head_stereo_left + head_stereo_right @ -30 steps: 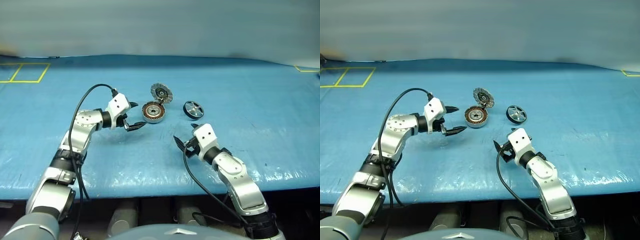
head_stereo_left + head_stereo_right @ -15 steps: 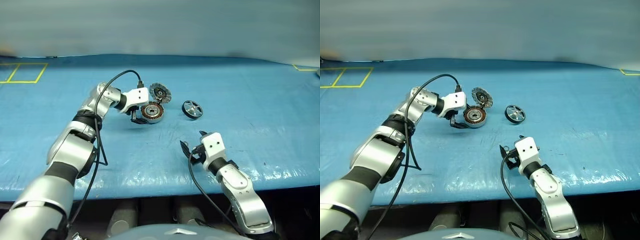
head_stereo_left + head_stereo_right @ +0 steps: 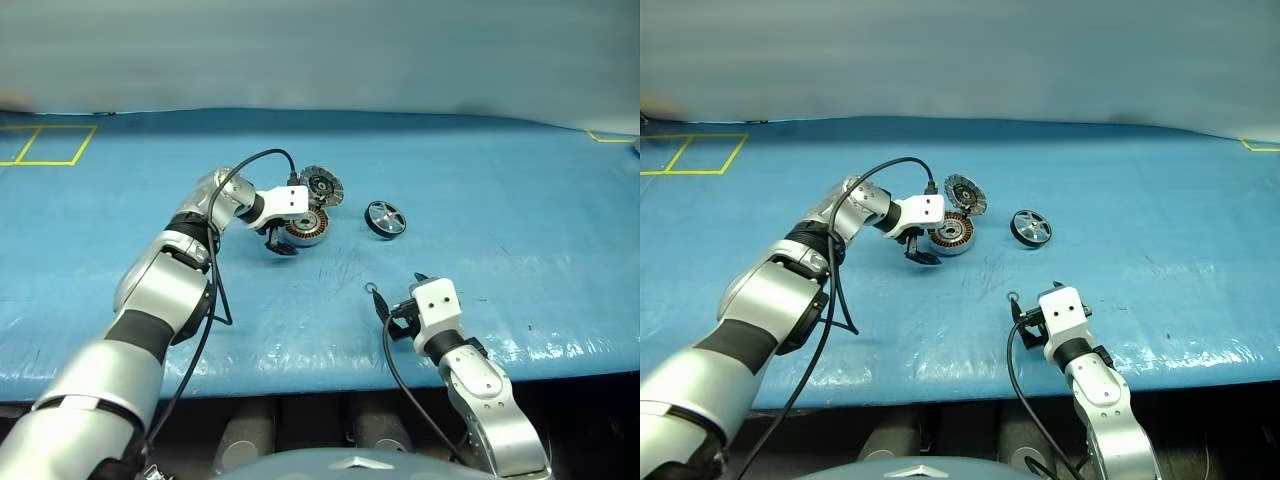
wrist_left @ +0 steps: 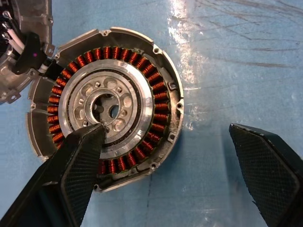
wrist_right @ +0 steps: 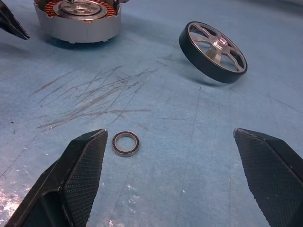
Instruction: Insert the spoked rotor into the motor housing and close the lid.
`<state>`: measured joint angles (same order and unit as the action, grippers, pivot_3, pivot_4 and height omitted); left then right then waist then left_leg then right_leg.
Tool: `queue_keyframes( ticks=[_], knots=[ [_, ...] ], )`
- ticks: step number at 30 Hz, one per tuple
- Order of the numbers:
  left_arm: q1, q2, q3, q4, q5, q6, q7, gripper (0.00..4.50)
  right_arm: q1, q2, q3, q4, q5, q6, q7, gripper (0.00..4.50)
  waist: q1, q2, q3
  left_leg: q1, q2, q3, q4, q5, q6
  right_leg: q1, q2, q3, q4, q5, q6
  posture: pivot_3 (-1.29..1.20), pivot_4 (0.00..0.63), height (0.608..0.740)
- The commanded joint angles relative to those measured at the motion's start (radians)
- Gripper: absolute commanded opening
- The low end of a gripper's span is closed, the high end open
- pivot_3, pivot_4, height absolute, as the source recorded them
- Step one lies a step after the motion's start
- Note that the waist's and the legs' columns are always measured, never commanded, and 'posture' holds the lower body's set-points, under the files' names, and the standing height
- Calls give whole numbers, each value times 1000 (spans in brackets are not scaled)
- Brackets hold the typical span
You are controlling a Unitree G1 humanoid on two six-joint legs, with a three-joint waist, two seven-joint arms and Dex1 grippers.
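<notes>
The motor housing [image 3: 306, 226] stands on the blue table, its copper coils [image 4: 142, 80] showing, and the lid [image 3: 321, 185] is swung open behind it. Right of it the spoked rotor [image 3: 385, 218], a black ring with silver spokes, rests slightly tilted [image 5: 213, 46]. My left gripper [image 3: 280, 243] points down at the housing's near left side and is open. One of its fingers [image 4: 80, 156] is over the hub and the other is over bare table. Near the front edge my right gripper [image 3: 400, 296] is open and empty, well short of the rotor.
A small dark ring [image 5: 126, 143] lies loose on the table just ahead of my right gripper. The blue table [image 3: 520, 220] has scratch marks in front of the housing. Yellow tape squares [image 3: 45, 145] mark the far left corner.
My left arm has swung right and forward to the housing, and its gripper has tipped downward. My right arm has drawn back toward the table's front edge. Both grippers stay open.
</notes>
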<state>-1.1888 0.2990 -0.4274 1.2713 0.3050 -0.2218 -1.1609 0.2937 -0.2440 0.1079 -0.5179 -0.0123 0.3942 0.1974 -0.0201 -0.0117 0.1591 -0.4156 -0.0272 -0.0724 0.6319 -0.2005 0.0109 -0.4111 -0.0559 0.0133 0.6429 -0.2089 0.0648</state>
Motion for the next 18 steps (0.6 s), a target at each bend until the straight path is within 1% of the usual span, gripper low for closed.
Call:
queue_keyframes(
  ticks=[1, 8, 15, 18],
  knots=[
    [-19, -12, 22, 8, 12, -16, 48, 4476, 1, 3, -9, -46, -7, -20, -8, 4500, 0, 0, 0, 0, 0, 0, 0, 0, 0, 0, 0, 0, 0, 0, 0, 0, 150, 740],
    [-3, -16, 22, 13, 23, -35, 28, 4476, 1, -5, -13, -53, -9, -11, -1, 4500, 0, 0, 0, 0, 0, 0, 0, 0, 0, 0, 0, 0, 0, 0, 0, 0, 150, 740],
    [-23, -29, 106, 3, -50, 10, -67, 4476, -2, -16, -13, -55, -18, -2, 6, 4500, 3, 0, 0, 0, 0, 0, 2, 0, 0, 0, 0, 0, 0, 0, 0, 0, 150, 740],
    [-30, -20, 120, -2, -56, 23, -90, 4476, -4, -18, -11, -53, -20, -4, 6, 4500, 0, 0, 0, 0, 0, 0, 2, 0, 0, 1, 0, 0, 1, 0, 0, 0, 150, 740]
  ],
)
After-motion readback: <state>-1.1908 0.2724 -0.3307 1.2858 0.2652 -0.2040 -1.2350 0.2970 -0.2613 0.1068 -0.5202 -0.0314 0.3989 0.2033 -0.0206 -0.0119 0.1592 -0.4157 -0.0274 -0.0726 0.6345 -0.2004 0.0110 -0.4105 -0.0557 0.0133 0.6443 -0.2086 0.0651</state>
